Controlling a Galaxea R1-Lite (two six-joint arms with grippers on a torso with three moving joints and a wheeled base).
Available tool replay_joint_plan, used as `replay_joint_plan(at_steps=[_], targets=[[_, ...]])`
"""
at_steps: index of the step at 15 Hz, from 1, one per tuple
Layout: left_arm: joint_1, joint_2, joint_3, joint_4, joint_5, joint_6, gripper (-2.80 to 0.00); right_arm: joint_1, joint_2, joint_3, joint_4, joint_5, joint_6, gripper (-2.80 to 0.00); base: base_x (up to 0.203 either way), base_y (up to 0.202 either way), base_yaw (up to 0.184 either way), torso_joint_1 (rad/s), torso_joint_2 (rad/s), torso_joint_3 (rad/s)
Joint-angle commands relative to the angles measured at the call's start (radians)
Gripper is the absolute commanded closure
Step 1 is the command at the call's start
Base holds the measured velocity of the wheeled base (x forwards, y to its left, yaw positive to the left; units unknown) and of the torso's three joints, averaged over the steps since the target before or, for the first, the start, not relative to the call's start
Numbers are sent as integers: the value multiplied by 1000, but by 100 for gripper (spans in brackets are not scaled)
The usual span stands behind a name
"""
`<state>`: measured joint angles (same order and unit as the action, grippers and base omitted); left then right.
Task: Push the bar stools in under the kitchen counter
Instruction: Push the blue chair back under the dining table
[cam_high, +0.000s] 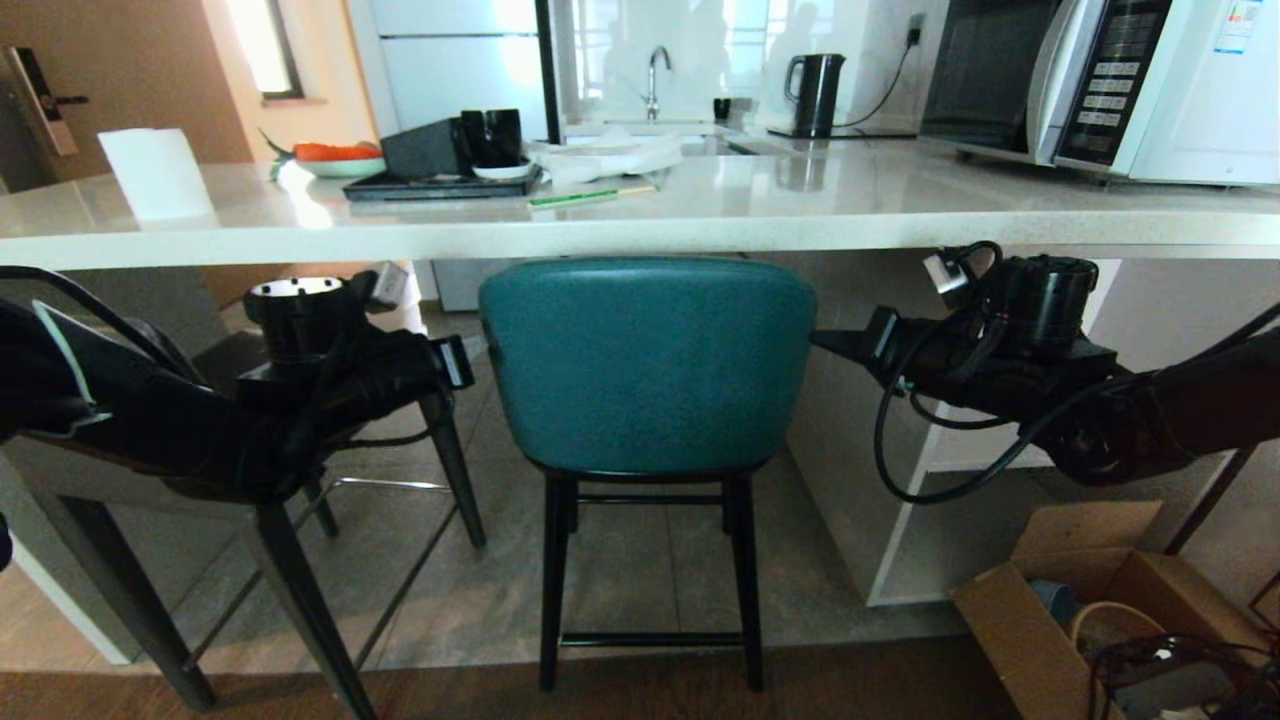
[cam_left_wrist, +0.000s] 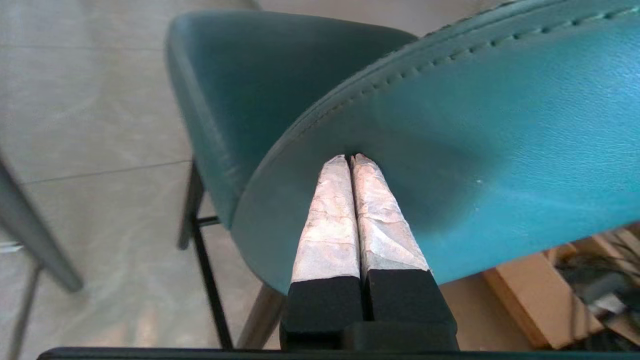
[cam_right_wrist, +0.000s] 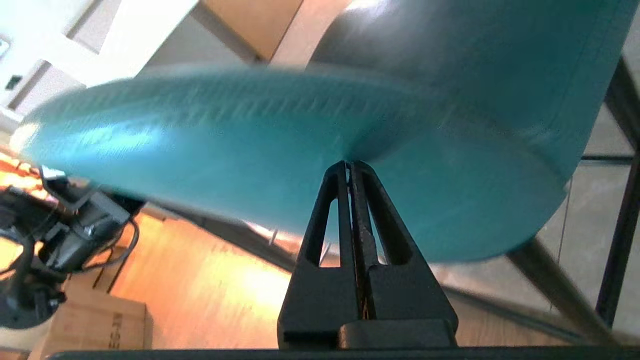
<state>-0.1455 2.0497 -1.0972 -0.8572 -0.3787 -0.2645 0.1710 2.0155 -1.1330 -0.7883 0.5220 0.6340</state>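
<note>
Table: the kitchen counter (cam_high: 700, 225), a long white glossy slab, spans the whole head view from left to right, with a white panel leg (cam_high: 880, 480) beneath it right of centre.
Teal stool: the teal bar stool (cam_high: 648, 365) stands in the middle, facing the table, its rounded padded back just below the slab's front edge and its thin black legs on the grey tiled floor (cam_high: 640, 560).
Second stool: to the left, partly hidden by the left arm, a stool with grey metal legs (cam_high: 300, 590) and a thin footrest rail sits under the table edge.
Left gripper: the left gripper (cam_left_wrist: 351, 159) is beside the teal back's left side; its jaws are pressed together with nothing between them, tips touching the teal back's padded surface.
Right gripper: the right gripper (cam_right_wrist: 349, 165) is at the teal back's right side; its jaws are closed on nothing, tips against the teal padding.
On the table: a microwave (cam_high: 1090, 85), a black kettle (cam_high: 815, 92), a dark tray (cam_high: 445, 185) and a paper roll (cam_high: 155, 172).
Floor, right: open cardboard boxes (cam_high: 1090, 610).
</note>
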Motion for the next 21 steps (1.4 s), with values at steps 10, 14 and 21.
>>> replay_joint_plan(at_steps=[10,14,21], targets=[[56,144,-190,0,-96,-6,0,-47,162,-225,28,35,20,0,0,0,0,0,0,0],[69,99,-154,-2,-95,-7,0,-49,124,-213,31,28,34,0,0,0,0,0,0,0],[126,-14,-45,-6,79,25,0,-50,-25,-5,18,-18,42,0,0,0,0,0,0,0]])
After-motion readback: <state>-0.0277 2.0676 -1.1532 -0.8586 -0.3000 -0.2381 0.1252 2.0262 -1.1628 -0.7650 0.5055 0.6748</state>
